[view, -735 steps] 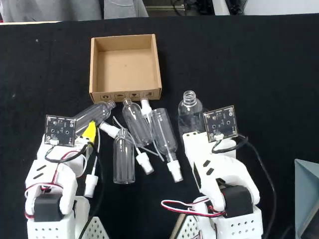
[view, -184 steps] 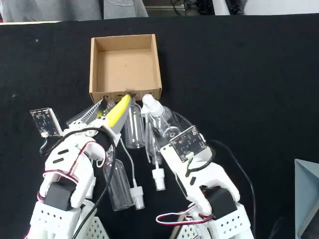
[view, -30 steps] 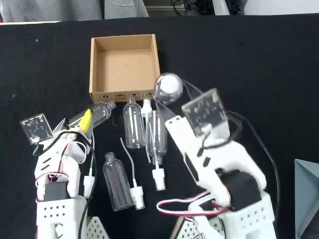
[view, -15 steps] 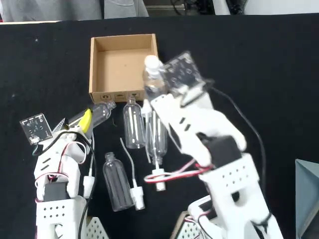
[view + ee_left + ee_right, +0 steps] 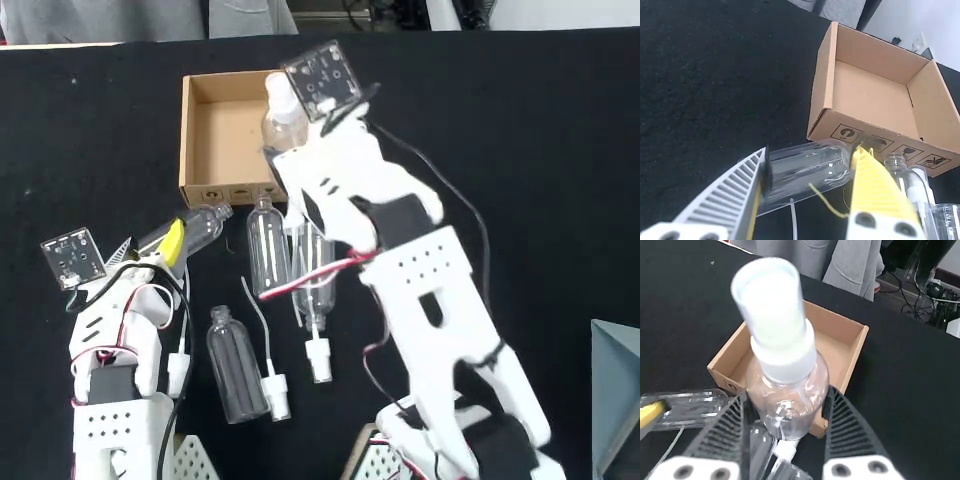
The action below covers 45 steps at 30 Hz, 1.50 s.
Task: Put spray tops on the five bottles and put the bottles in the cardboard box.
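We find the cardboard box (image 5: 225,135) open-topped at the far side of the black table (image 5: 520,150); its floor is bare wherever visible.

The right gripper (image 5: 787,407) has its jaws closed against the body of a clear bottle (image 5: 786,390) fitted with a white spray top (image 5: 772,305). The bottle is roughly upright. In the high view it hangs above the right-hand part of the box.

The left gripper (image 5: 810,162) is spread wide and grasps nothing. A topless bottle (image 5: 800,167) lies on its side beyond the fingers, just before the box's front wall. We cannot tell whether the fingers touch it.

Also near that wall lie a second topless bottle (image 5: 268,245) and, just beside it and partly under the right arm, a further bottle (image 5: 316,300) with a sprayer (image 5: 319,358) at its neck end. A third topless bottle (image 5: 232,365) lies nearer the arm bases, with a loose spray top (image 5: 276,392) just beside it. Another loose sprayer (image 5: 179,372) rests beside the left arm.
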Available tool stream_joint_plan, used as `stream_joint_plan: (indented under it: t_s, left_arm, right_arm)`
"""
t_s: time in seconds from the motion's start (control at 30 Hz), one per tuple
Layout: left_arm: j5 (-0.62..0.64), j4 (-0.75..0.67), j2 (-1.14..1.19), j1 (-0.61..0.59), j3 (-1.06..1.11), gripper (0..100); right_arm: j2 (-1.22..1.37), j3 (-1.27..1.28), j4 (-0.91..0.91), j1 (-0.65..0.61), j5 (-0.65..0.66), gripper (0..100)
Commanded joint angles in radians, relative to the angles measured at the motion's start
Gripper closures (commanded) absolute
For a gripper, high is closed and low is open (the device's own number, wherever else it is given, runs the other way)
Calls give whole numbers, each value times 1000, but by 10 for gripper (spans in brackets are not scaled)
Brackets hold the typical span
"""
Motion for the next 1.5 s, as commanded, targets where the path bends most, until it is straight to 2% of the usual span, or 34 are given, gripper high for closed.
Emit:
stream_joint_plan:
  t_s: [0.0,0.5,0.63,0.87,1.47]
  left_arm:
    - [-8,8,-14,-2,25,748]
    - [-9,5,-14,-2,25,748]
    - [-69,8,-14,-1,25,751]
    - [-75,9,-14,-1,25,751]
    - [-75,9,-14,-1,25,751]
  right_arm:
    - [24,-79,-81,-23,-9,962]
    - [239,-84,-327,-35,-8,962]
    - [292,-85,-405,-35,-8,962]
    - [377,-87,-534,-35,-6,964]
    - [731,-424,-542,-52,0,966]
